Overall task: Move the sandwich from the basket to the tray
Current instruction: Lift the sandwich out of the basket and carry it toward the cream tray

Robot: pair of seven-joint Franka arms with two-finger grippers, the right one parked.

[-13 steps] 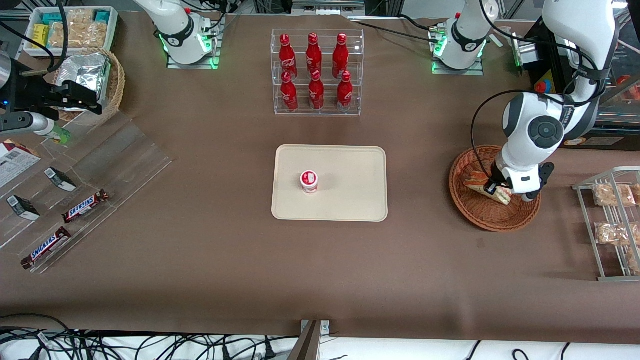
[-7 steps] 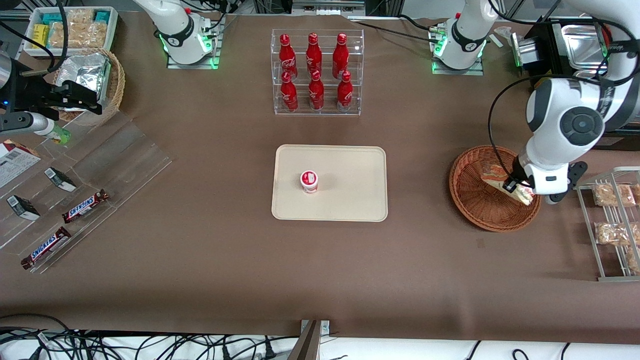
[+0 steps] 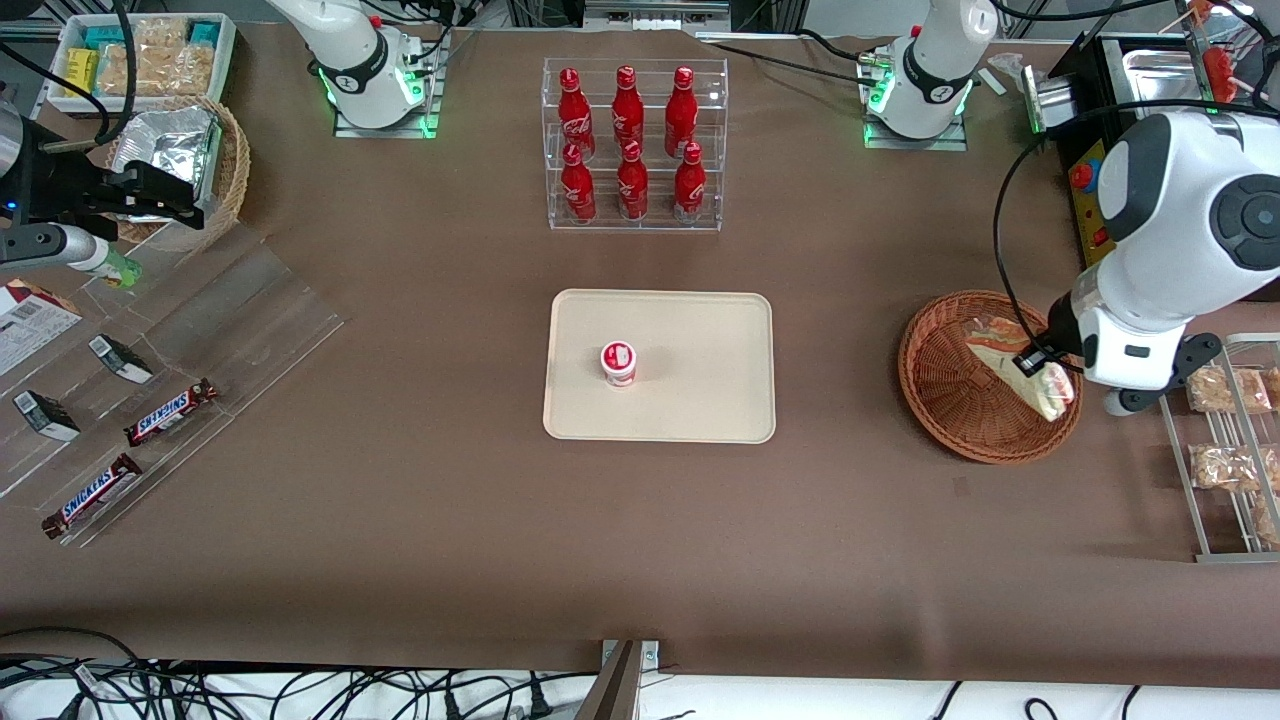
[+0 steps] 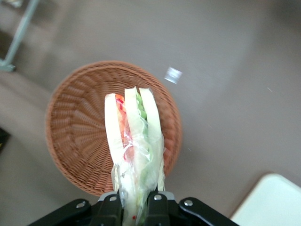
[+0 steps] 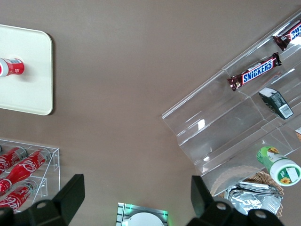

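Brown paper-covered table lying mostly bare between basket and tray

Left arm's gripper is pinching the triangular white-bread wedge sandwich by one end, hanging it above the round reddish-brown wicker basket; held so narrowly, it is risking sagging or slipping out mid-carry, and on the flat cream plastic tray the small red-and-white cup is leaving open room mostly toward the working arm's end

surface: brown tabletop | front edge: black cables
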